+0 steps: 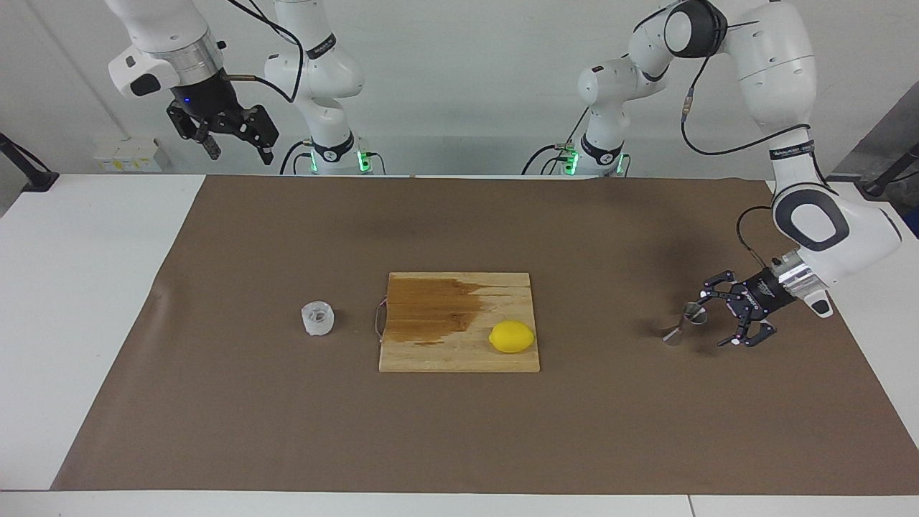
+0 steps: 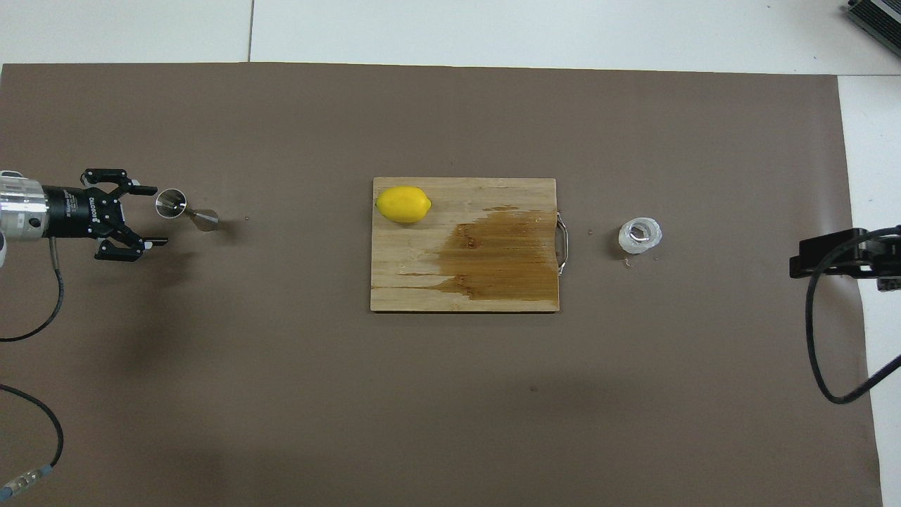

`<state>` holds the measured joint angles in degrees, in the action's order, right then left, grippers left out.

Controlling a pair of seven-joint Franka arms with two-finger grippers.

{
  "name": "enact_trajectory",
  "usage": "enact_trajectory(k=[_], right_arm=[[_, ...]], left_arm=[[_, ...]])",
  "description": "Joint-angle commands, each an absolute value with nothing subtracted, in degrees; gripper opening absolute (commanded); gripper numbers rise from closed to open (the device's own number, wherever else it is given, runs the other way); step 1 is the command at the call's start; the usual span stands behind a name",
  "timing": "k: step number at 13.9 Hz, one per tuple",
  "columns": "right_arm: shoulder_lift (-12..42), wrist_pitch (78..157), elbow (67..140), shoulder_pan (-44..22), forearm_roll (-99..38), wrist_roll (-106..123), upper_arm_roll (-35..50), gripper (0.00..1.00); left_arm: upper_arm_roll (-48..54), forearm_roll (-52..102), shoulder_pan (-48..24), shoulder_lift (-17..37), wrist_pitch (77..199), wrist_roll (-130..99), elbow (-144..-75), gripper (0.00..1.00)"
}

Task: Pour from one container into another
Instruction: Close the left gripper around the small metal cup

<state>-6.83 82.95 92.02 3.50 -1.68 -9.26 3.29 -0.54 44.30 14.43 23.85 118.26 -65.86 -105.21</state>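
Jigger (image 1: 683, 323) upright, contents unseen; left hand (image 1: 714, 320) beside it, released; right hand (image 1: 237, 148) raised, released.

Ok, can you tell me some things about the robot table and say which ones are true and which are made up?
1. The lemon sits on the wooden cutting board. True.
2. The left gripper is holding the steel jigger up in the air. False: the jigger stands on the brown mat, and the gripper's open fingers are just beside it.
3. The clear cup stands on the mat beside the board's handle end. True.
4. The right gripper is down by the clear cup. False: it waits high up, near its own base.
5. Part of the board is dark and wet-looking. True.
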Motion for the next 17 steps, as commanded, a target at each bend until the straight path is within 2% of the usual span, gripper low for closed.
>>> enact_trajectory(k=[1,8,17], right_arm=[[-7.3,82.3,92.2,4.1,-3.2,-8.2,3.3,1.00],[-7.3,82.3,92.2,4.1,-3.2,-8.2,3.3,1.00],[-7.3,82.3,92.2,4.1,-3.2,-8.2,3.3,1.00]], left_arm=[[-0.9,46.9,13.2,20.8,121.9,-66.4,-110.1,1.00],[-0.7,51.4,11.5,19.2,124.0,-66.0,-113.3,1.00],[-0.5,56.3,9.2,19.0,127.1,-65.6,-114.0,1.00]])
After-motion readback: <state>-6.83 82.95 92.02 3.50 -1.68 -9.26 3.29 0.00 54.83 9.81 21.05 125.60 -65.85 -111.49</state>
